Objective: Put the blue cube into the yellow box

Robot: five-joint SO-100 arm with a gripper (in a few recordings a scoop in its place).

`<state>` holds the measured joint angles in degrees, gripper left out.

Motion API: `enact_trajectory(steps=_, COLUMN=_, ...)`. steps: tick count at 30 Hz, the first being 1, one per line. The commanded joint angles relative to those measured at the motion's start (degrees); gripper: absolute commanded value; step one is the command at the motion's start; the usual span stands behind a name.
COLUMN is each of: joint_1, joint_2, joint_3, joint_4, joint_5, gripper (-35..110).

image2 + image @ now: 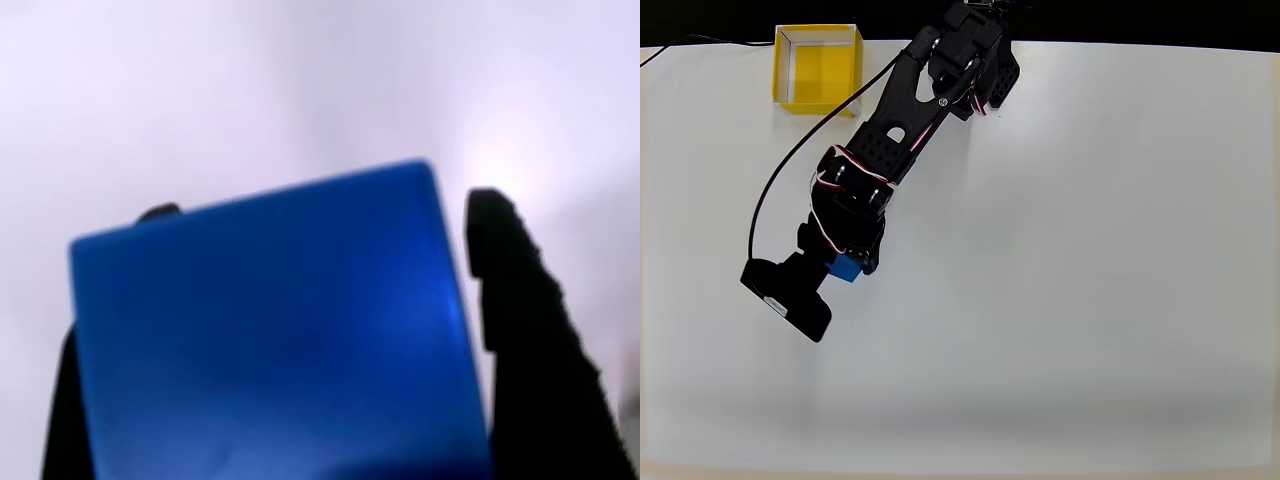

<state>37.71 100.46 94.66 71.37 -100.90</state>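
blue cube sits between the black fingers, far from the yellow box

in the overhead view the black arm (902, 130) reaches from its base at the top edge down and to the left across the white table (1090, 250). the gripper (845, 262) is at the arm's lower end, and the blue cube (847, 266) shows there as a small blue patch, mostly covered by the wrist parts above it. a black boxy part of the arm sticks out to the lower left of the cube. a black cable (800, 150) loops from the arm's left side up toward the top of the table.

in the wrist view the blue cube (270, 330) is very close, slightly tilted, with a black finger (530, 340) just beside its right face and a second black finger (62, 420) at its left edge. the jaws are closed around the cube, one on each side. whether the cube rests on the table or is lifted cannot be told.

the yellow box (818, 70) stands at the top left of the table in the overhead view, open side up, well apart from the cube and gripper.
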Motion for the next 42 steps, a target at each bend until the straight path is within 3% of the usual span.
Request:
enact_trajectory(steps=1, joint_1=11.9, joint_2=9.7, joint_3=-6.1, joint_4=6.2, joint_5=-2.3, gripper=14)
enact_trajectory(steps=9, joint_1=30.1, joint_2=11.9, joint_3=-0.3, joint_4=6.9, joint_5=-6.2, gripper=14)
enact_trajectory(steps=17, joint_1=41.0, joint_2=15.9, joint_3=6.9, joint_4=4.0, joint_5=-8.3, gripper=14)
enact_trajectory(steps=42, joint_1=53.1, joint_2=28.9, joint_3=34.5, joint_4=-11.2, joint_5=-9.1, gripper=14)
